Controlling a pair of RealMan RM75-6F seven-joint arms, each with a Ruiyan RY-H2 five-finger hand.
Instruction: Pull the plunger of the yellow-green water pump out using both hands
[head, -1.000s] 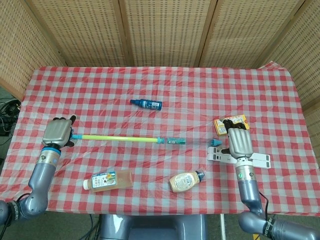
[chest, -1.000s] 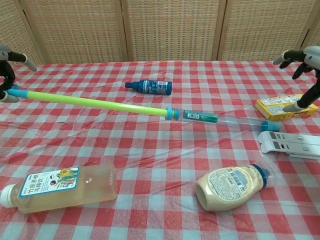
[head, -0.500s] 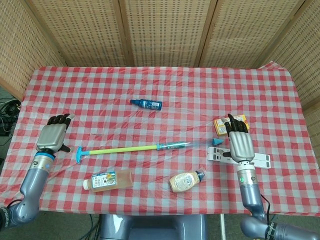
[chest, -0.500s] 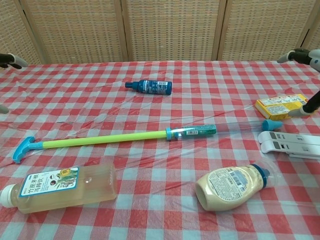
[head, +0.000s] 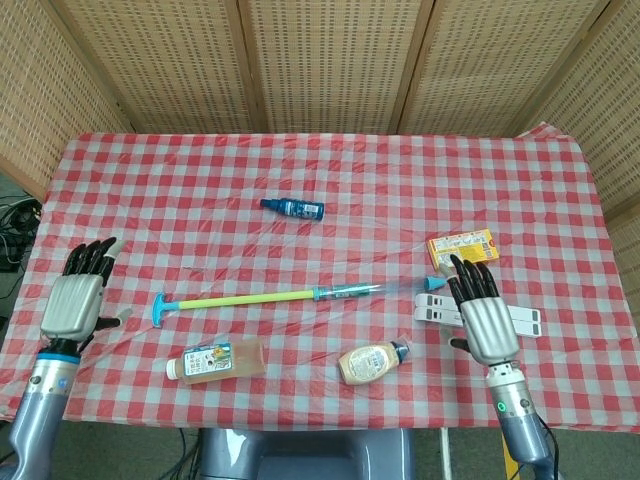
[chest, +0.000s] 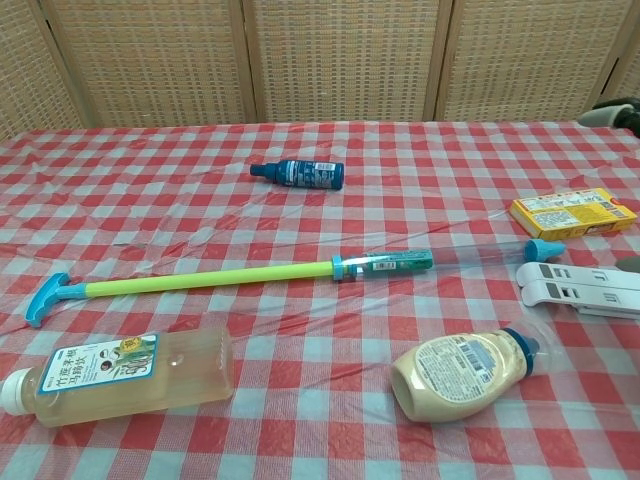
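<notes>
The water pump lies flat across the table with its plunger drawn out. Its yellow-green plunger rod (head: 240, 298) (chest: 210, 277) ends in a blue T-handle (head: 159, 309) (chest: 44, 299) at the left. The clear barrel (head: 385, 289) (chest: 470, 256) runs right to a blue nozzle (head: 433, 284) (chest: 545, 249). My left hand (head: 72, 298) hovers open, fingers spread, left of the handle and apart from it. My right hand (head: 482, 316) is open too, just right of the nozzle, holding nothing. In the chest view only its fingertips (chest: 615, 110) show at the right edge.
A tea bottle (head: 216, 359) (chest: 120, 377) and a sauce bottle (head: 371, 360) (chest: 465, 369) lie near the front edge. A white folded stand (head: 437, 309) (chest: 580, 290) and a yellow box (head: 462, 243) (chest: 572, 211) sit at the right. A small blue bottle (head: 293, 208) (chest: 300, 173) lies further back.
Both hands let go of the pump, opened and drew back toward the front edge. The pump dropped from its raised, stretched position onto the table and now lies still.
</notes>
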